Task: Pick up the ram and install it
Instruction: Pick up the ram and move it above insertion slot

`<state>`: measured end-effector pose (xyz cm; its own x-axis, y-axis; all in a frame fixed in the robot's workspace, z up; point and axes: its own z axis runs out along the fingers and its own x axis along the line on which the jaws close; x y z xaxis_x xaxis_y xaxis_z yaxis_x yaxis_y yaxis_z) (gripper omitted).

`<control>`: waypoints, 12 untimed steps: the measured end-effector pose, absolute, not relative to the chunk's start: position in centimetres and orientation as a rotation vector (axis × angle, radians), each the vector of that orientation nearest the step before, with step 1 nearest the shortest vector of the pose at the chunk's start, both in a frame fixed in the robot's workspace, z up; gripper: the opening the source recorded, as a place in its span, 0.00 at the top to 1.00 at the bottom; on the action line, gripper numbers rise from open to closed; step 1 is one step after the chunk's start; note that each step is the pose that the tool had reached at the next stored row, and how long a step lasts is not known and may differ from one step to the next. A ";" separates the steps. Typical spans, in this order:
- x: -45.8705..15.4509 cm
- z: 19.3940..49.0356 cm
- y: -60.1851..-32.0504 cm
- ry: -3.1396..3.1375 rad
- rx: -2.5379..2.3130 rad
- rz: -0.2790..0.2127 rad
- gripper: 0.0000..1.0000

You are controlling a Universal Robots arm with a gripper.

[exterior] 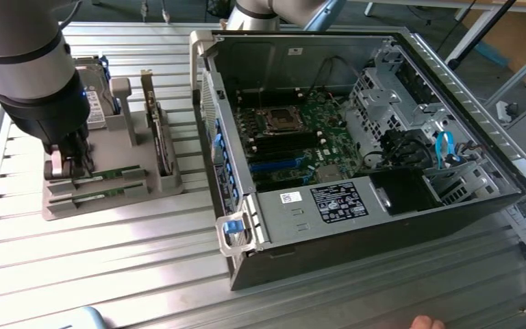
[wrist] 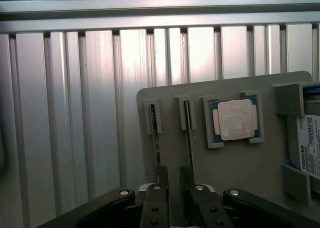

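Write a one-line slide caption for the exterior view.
Gripper poised over the ram in a gray parts holder, beside an open desktop computer case showing its motherboard.

Two ram sticks seated in the grey holder, neither lifted

The ram [exterior: 107,174] [wrist: 187,133] I am after is a long, thin green board standing on its edge in a slot near one end of the grey holder [exterior: 167,181] [wrist: 240,163]. A second stick [exterior: 98,195] [wrist: 155,135] lies parallel just beside it, in the next slot toward the holder's outer edge. Seen from my wrist, both run edge-on as narrow dark lines.
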<state>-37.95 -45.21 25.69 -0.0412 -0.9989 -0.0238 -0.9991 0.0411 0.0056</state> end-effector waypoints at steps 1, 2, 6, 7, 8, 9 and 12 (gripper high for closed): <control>-38.0 25.7 -45.2 2.257 -2.166 0.032 0.76; -38.0 25.7 -45.3 2.257 -2.166 0.032 0.76; -38.0 25.7 -45.3 2.255 -2.164 0.028 0.76; -38.0 25.7 -45.3 2.255 -2.164 0.028 0.76; -38.0 25.7 -45.3 2.255 -2.164 0.028 0.76; -38.0 25.6 -45.3 2.255 -2.164 0.028 0.76; -38.0 25.4 -45.3 2.255 -2.164 0.028 0.76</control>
<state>-37.96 -45.30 25.37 -0.0410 -0.9989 -0.0240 -0.9992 0.0410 0.0015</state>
